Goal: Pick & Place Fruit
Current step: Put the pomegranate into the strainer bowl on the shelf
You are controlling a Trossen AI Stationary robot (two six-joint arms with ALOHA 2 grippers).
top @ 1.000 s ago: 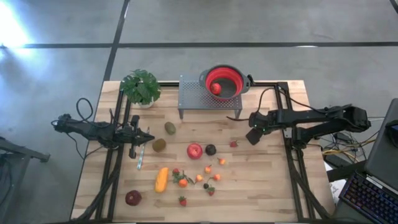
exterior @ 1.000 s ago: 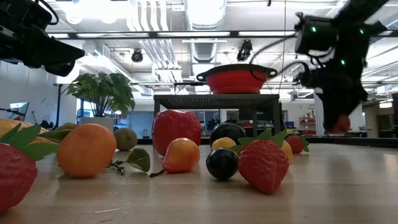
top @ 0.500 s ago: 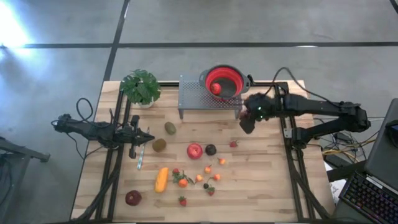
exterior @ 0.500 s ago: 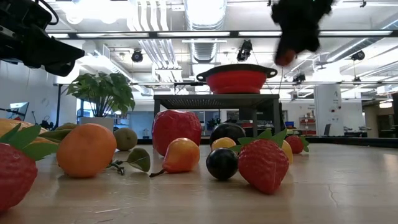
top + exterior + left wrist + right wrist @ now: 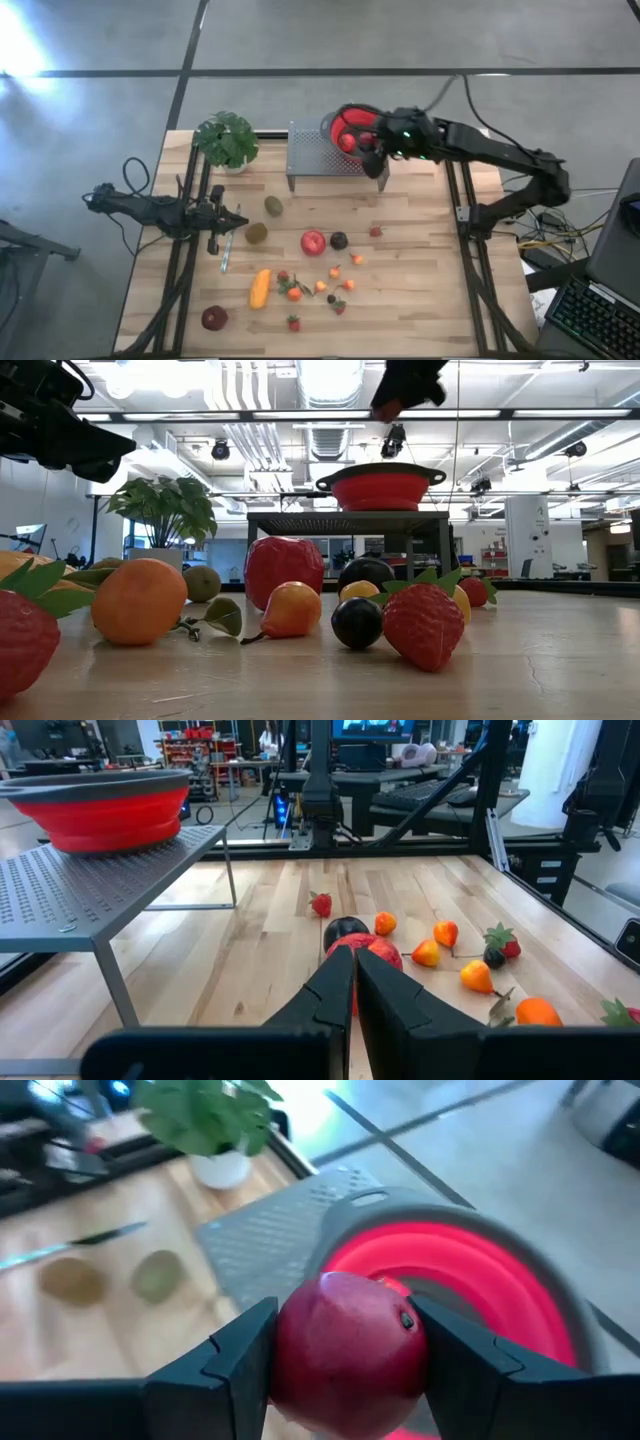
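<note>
The right gripper point(image 5: 345, 1355) reaches from the worktop's point(image 5: 420, 260) right side on a long dark arm and hangs above the round red bowl point(image 5: 345, 118), its jaws clamped on a smooth, glossy dark-red round fruit point(image 5: 345, 1350). The bowl, which already has a red piece in it, sits on a grey perforated metal stand point(image 5: 315, 158) beside a leafy potted plant point(image 5: 226, 140). The left gripper point(image 5: 232, 222) hangs above the worktop near the left edge with jaws pressed together, while the red apple point(image 5: 313, 242), two fuzzy brown kiwis point(image 5: 257, 233), dark plum point(image 5: 339, 240) and long orange piece point(image 5: 260, 288) lie scattered on the pale wood.
</note>
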